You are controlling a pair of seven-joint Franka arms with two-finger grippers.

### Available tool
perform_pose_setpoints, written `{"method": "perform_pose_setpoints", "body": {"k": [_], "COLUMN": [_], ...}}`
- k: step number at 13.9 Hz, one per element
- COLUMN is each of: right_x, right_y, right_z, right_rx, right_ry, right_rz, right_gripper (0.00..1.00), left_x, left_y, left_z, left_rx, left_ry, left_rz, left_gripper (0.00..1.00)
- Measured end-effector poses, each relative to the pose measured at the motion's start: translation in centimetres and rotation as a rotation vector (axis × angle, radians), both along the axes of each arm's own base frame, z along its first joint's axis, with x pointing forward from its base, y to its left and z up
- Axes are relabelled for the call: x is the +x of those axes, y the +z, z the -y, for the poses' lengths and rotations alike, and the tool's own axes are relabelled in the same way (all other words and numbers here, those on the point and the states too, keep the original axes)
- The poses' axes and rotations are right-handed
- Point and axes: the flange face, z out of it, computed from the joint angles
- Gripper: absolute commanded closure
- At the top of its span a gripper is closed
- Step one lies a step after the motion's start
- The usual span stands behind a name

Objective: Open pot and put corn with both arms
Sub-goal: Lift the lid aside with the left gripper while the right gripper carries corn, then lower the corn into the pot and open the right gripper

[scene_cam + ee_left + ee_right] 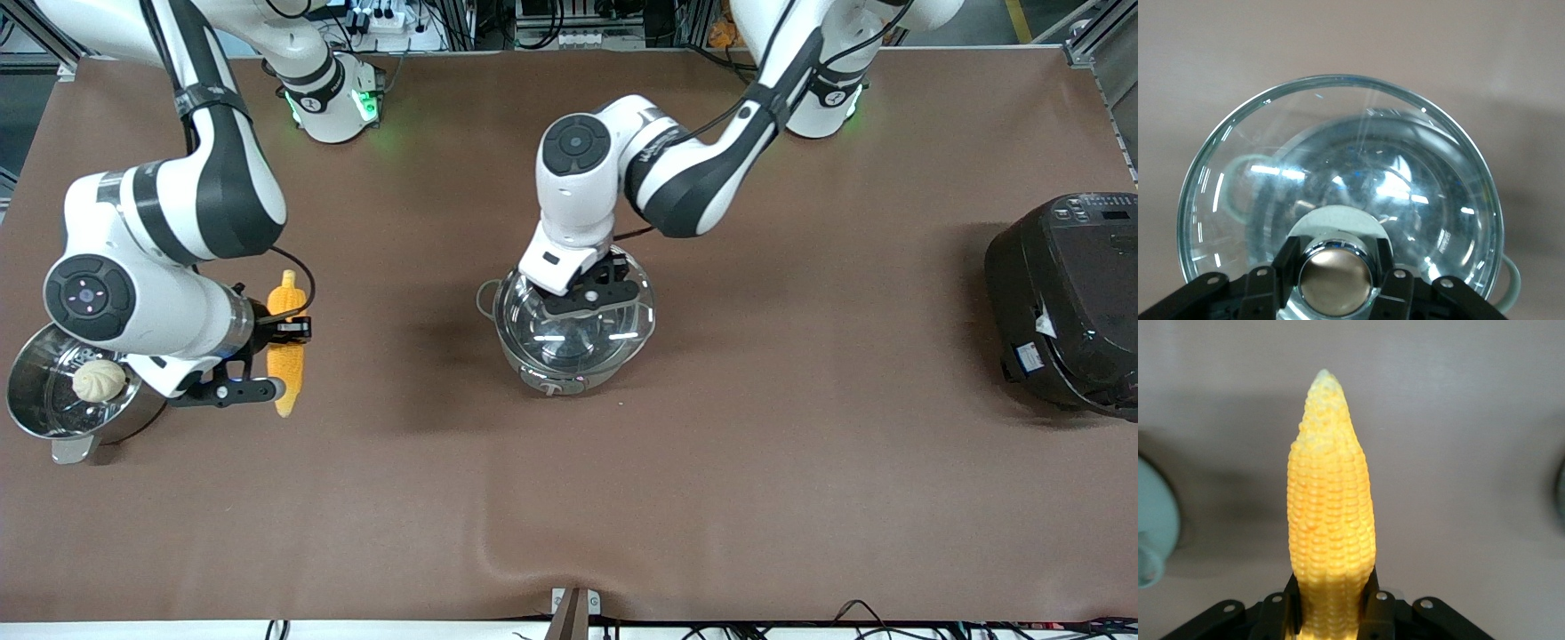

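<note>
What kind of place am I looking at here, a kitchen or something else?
Most likely a robotics lab set up as a mock kitchen. Two white robot arms work at a brown-covered table: the left claw grips the lid knob of a steel pot, the right claw holds a corn cob. Cables and metal framing line the table's edge.

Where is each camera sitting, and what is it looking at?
Front view: high across the table, facing both arms; left hand at the pot, right hand on the corn.
Left wrist view: on the left arm, over the glass lid; its fingers grip the knob.
Right wrist view: along the corn.
Shared: lid, corn.
</note>
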Motion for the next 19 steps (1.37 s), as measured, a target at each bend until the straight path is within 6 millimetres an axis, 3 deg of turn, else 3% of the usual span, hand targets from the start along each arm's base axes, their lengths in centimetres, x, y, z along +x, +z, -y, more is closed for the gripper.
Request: {"method": "perform_pose_setpoints", "body": {"k": [2,3,5,7,9,11,12,13,16,17,19], "right_x": [-0.9,-1.7,-4.6,-8.2,-11.7,-13.5,-13.7,-13.4,-12.4,-12.3,-12.1], "right_y": [0.4,0.8,1.7,1.5,-1.0,-5.5,-7.9,-10.0,-13.1,-13.1,-12.5], "right_z": [-3.9,-7.0,-15.3,-23.8,-31.1,-35.8,-36.6,-36.6,-35.7,-35.7,-35.9], "right_rx": [0.010,0.005,-0.003,0.014,0.037,0.058,0.046,0.029,-0.006,-0.006,0.004], "right_ry": [0.007,-0.012,-0.041,-0.077,-0.124,-0.141,-0.138,-0.139,-0.153,-0.154,-0.155], "right_rz": [0.010,0.021,0.066,0.131,0.180,0.213,0.211,0.203,0.185,0.185,0.194], "right_gripper": [1.00,1.00,1.00,1.00,1.00,1.00,1.00,0.89,0.13,0.00,0.00], "left_x": [3.5,5.3,8.3,10.1,11.6,13.0,13.7,14.3,15.7,16.2,16.9], "left_y": [1.9,2.2,1.9,0.4,-1.5,-3.8,-5.1,-6.4,-9.7,-10.5,-12.0], "left_z": [-5.0,-7.8,-12.7,-16.2,-19.1,-21.6,-22.8,-23.8,-26.2,-26.8,-27.8], "left_rx": [-0.003,-0.001,0.006,0.022,0.035,0.041,0.040,0.038,0.027,0.018,0.004], "left_ry": [0.096,0.143,0.217,0.264,0.306,0.323,0.335,0.348,0.368,0.375,0.384], "left_rz": [-0.017,-0.022,-0.033,-0.057,-0.082,-0.101,-0.106,-0.110,-0.111,-0.100,-0.075], "left_gripper": [1.00,1.00,1.00,1.00,1.00,1.00,1.00,1.00,1.00,1.00,1.00]}}
